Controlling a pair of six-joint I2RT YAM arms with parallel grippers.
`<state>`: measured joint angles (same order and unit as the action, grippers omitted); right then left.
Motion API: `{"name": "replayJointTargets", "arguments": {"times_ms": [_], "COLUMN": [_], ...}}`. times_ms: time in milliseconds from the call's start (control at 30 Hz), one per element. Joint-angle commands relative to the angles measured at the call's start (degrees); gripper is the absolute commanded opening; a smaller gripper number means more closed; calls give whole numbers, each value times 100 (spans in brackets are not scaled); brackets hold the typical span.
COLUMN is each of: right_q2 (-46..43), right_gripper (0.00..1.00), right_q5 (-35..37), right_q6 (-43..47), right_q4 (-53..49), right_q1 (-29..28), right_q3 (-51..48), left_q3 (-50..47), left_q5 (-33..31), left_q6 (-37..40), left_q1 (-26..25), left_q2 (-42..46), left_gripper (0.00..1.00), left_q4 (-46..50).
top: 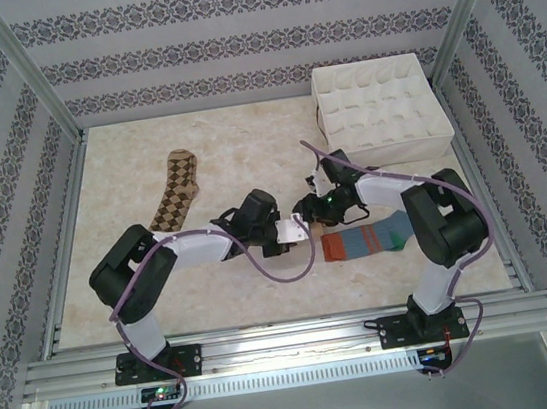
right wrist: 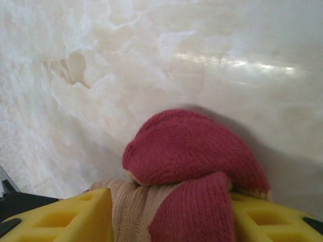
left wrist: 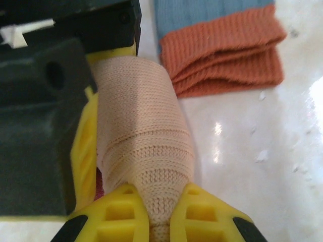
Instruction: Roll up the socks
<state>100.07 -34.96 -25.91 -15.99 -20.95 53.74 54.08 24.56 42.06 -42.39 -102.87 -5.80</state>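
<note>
**Entry: peach sock (left wrist: 144,136), dark red toe**

- Location: near the middle of the table (top: 141,272), between the two grippers and just beside the orange cuff of the striped sock (left wrist: 222,55). The argyle sock (top: 176,189) lies flat, well apart to the left. The box (top: 379,110) stands at the far right.
- Condition: wound into a loose bundle. The peach layers are wrapped round, and the red end is bunched on the right gripper's side.
- Left gripper (left wrist: 160,212): fingers narrow, pinched on a thin tail of the peach fabric.
- Right gripper (right wrist: 171,219): fingers stand apart with the bundle filling the gap. Cannot tell whether they press on it.

**Hazards, as judged**

- Unwinding: the left hold is on a narrow tail only. If the right fingers give no support, the layers will likely spring loose.
- Pull-out: tugging that tail could draw it from the wrap rather than tighten it.
- Snagging: the striped cuff is close enough for a finger to catch and drag.
- Collision: the grippers work nearly touching, so a small misjudged move could knock them together.
</note>
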Motion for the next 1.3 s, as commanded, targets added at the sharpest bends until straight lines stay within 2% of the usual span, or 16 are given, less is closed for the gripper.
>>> {"name": "replayJointTargets", "arguments": {"times_ms": [0,133,300,433,533,633,767,867,1033,1167,1267], "right_q2": [-388,-558,-638,-489,-218,54,281,354,440,533,582], "right_gripper": [56,56,56,56,47,34,17,11,9,9,10], "right_q5": [43,43,60,145,172,314,535,675,798,764,741], "right_q6": [147,178,114,103,89,138,141,105,117,120,112], "right_q4": [153,256,387,326,274,81,-129,-247,-442,-509,-558], "right_q1": [45,56,56,32,-12,-103,-194,-229,-259,-269,-277], "right_q3": [-273,-377,-528,-492,-370,-202,-52,3,101,145,172], "left_q3": [505,994,1282,1497,1481,1395,1171,795,-153,-993,-1248], "left_q5": [707,1190,1476,1953,2244,2335,2091,1886,1347,666,132], "left_q6": [-673,-1136,-1790,-2248,-2607,-2932,-2879,-2722,-2331,-1519,-862], "left_q1": [293,539,832,1037,1157,1266,1291,1286,1243,958,649], "left_q2": [-310,-628,-843,-1052,-1159,-1201,-960,-600,273,943,1202], "left_gripper": [0,0,0,0,0,0,15,29,38,45,49], "left_q4": [1275,1891,2109,2284,2114,1875,1597,1069,-243,-1250,-1505]}}
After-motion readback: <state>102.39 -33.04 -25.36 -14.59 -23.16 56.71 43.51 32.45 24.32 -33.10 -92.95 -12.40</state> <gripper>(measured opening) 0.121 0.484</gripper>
